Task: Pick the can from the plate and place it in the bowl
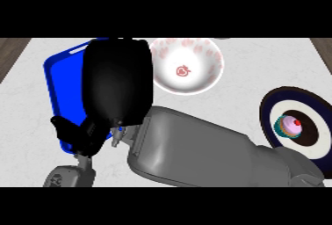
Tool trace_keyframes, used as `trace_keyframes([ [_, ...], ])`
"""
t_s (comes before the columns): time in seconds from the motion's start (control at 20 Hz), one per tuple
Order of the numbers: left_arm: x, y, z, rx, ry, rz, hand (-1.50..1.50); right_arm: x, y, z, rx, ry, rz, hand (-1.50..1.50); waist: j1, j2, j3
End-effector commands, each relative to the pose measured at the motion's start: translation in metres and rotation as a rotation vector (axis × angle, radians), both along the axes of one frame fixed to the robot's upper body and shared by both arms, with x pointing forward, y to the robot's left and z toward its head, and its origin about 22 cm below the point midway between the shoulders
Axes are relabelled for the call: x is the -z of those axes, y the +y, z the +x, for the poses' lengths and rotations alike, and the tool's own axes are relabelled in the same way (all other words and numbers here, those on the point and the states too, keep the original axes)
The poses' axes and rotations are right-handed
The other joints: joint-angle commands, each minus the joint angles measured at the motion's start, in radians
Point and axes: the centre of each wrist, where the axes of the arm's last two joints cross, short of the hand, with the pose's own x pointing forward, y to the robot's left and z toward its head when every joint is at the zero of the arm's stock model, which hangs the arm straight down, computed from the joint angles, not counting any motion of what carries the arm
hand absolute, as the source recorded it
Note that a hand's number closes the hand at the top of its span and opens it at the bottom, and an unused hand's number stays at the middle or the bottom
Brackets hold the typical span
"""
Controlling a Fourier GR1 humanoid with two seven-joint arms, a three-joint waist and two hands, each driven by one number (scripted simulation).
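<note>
Two robot hands show, and neither one's state can be told. Nearest, at the blue plate's near corner, the left robot hand is a dark shape above its grey wrist, too overlapped to read. The right forearm crosses the bench from the plate's near right side and ends in the right robot hand, whose black back covers most of the plate. Whether it is spread or closed round anything is hidden beneath it. The can is not visible. By the task it should be on the plate, so it is probably under that hand, held or not I cannot say. Just beyond the plate's far right corner sits the white bowl, its rim seemingly touched by the hand's edge. Well to the right of the plate a dark plate carries a cupcake. The risks, as I judge them: if the can is not truly enclosed, lifting would tip it on the plate. A low carry could knock the bowl's rim and shove it, and the forearm swinging right could brush the cupcake.
</note>
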Motion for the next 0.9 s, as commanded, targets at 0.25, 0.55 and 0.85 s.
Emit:
trace_keyframes([
  [0.25,-0.008,0.001,-0.004,-0.006,-0.011,0.002,0.0,-0.003,-0.017,0.064,0.217,0.019,0.095,1.5,-0.002,0.007,0.001],
  [0.55,-0.002,0.011,-0.004,0.015,-0.023,-0.004,0.0,0.043,-0.046,0.114,0.226,-0.009,0.088,1.5,0.006,0.013,0.001],
  [0.85,0.001,-0.002,-0.001,0.011,-0.008,0.01,0.0,0.048,-0.08,0.158,0.29,-0.013,-0.003,1.5,0.014,0.018,0.001],
])
